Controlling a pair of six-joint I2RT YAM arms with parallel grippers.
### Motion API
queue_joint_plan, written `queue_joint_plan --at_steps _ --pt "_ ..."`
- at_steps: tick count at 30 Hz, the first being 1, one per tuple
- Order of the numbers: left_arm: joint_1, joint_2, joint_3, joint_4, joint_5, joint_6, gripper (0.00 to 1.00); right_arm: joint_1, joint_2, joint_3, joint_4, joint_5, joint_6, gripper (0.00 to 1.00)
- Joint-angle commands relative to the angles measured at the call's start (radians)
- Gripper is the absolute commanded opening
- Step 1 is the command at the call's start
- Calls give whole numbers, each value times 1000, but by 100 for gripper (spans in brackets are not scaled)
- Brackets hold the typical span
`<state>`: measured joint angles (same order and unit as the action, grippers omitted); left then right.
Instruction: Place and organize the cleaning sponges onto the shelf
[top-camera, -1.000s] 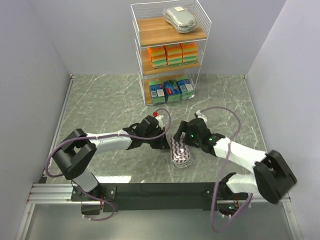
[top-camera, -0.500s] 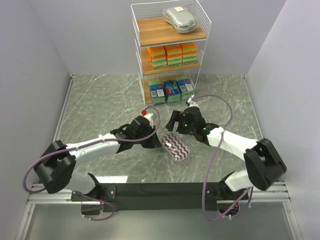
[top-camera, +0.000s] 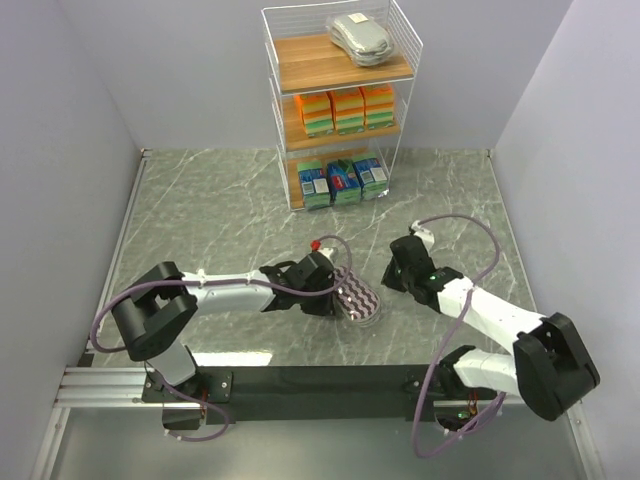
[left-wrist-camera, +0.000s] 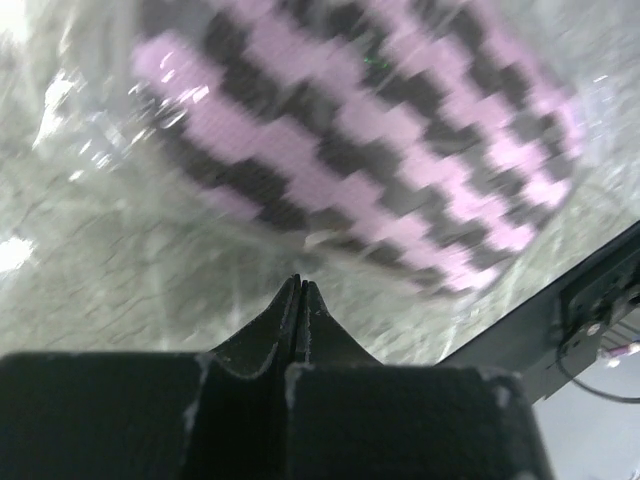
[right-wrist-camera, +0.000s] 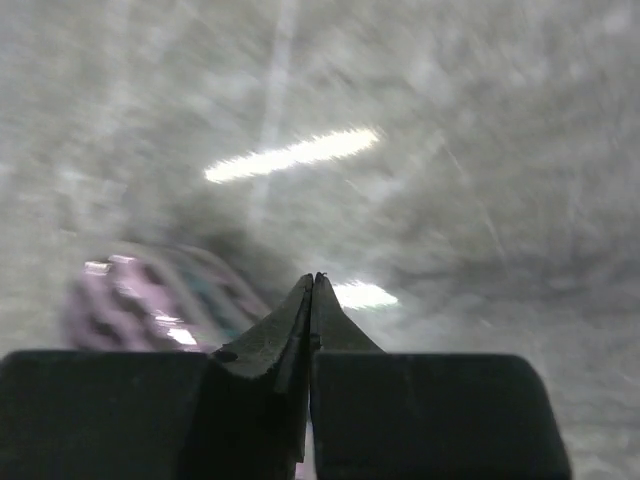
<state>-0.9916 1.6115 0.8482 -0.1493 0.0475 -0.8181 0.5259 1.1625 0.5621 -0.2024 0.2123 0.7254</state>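
The oval purple-white striped sponge (top-camera: 360, 302) lies in its clear wrap on the marble table between my two grippers. My left gripper (top-camera: 328, 295) is shut, its tips at the pack's left edge. In the left wrist view the sponge (left-wrist-camera: 360, 130) fills the frame just beyond the shut tips (left-wrist-camera: 300, 284). My right gripper (top-camera: 392, 278) is shut, a little to the right of the pack and apart from it. The right wrist view shows the sponge (right-wrist-camera: 150, 305) blurred at lower left. The shelf (top-camera: 338, 62) holds a silvery-grey pack (top-camera: 360, 38), orange-yellow packs (top-camera: 347, 108) and blue-green packs (top-camera: 343, 180).
The white wire rack stands at the back centre against the far wall. Grey walls close in the left and right sides. A black mounting rail (top-camera: 320, 382) runs along the near edge, and shows as a dark bar (left-wrist-camera: 590, 300) in the left wrist view.
The right gripper has shut and drawn back to the right of the striped pack. The left gripper has swung back to the pack's left edge. The pack has shifted slightly.
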Motion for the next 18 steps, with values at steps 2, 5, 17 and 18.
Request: queue_joint_plan --at_steps 2,5,17,18 --pt "-16 19 72 4 -44 -19 1 -6 70 -1 58 -85 -3 0" --pt "-16 34 74 25 -43 -27 1 2 124 1 116 -186 -33 0" --pt "48 -19 63 -24 -187 -1 0 20 297 108 274 -436 -92 0" --pt "60 -31 49 -10 -178 2 0 23 313 148 278 -447 -98 0"
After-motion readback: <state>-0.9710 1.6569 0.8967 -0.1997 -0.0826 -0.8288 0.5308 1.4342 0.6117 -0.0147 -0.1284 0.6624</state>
